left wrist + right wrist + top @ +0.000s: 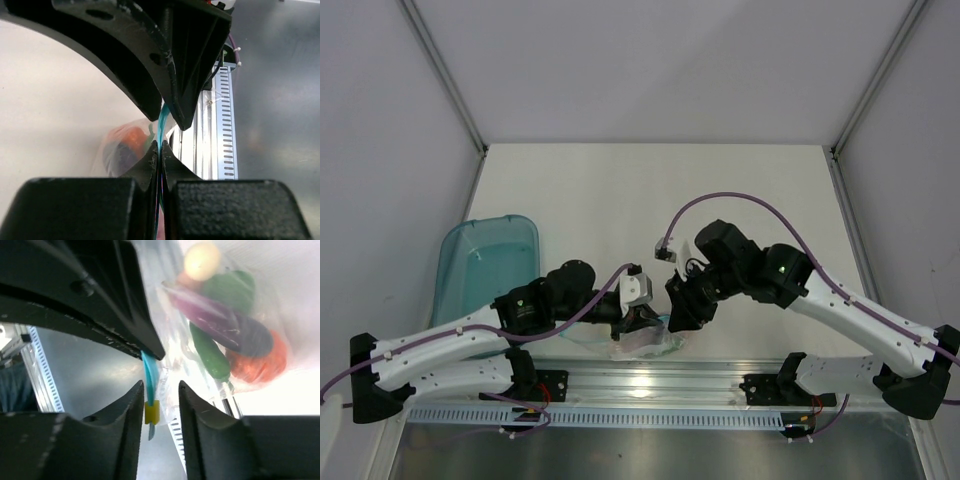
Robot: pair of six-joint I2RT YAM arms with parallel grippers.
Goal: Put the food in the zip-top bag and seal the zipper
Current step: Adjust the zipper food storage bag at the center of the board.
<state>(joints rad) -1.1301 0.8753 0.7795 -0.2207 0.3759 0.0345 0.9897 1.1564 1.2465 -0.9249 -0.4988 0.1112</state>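
Both my arms reach in from the lower corners of the top view and meet low at centre, forearms angled inward and wrists bent down over the zip-top bag (645, 343), which lies just above the aluminium rail (720, 382). The teal tray (460, 250) sits well apart at the left.

My left gripper (159, 150) is pressed together on the zipper (162, 125). In the left wrist view the fingers (172, 165) meet at bottom centre, with the thin blue strip squeezed between them and rising up the frame.

My right gripper (159, 390) stands narrowly spread. Its two fingers (187, 400) straddle the strip with a gap showing, and a small yellow slider (151, 411) on the strip lies against the finger on the left of the frame. I cannot tell whether that finger presses on it.

The food is inside the clear bag, at the upper right of the right wrist view. A cream egg (201, 260) is at the top, with a green bell pepper (235, 287) beside it. Below them are the purple eggplant (220, 320), the slim green pod (210, 352) and the orange round fruit (262, 362).
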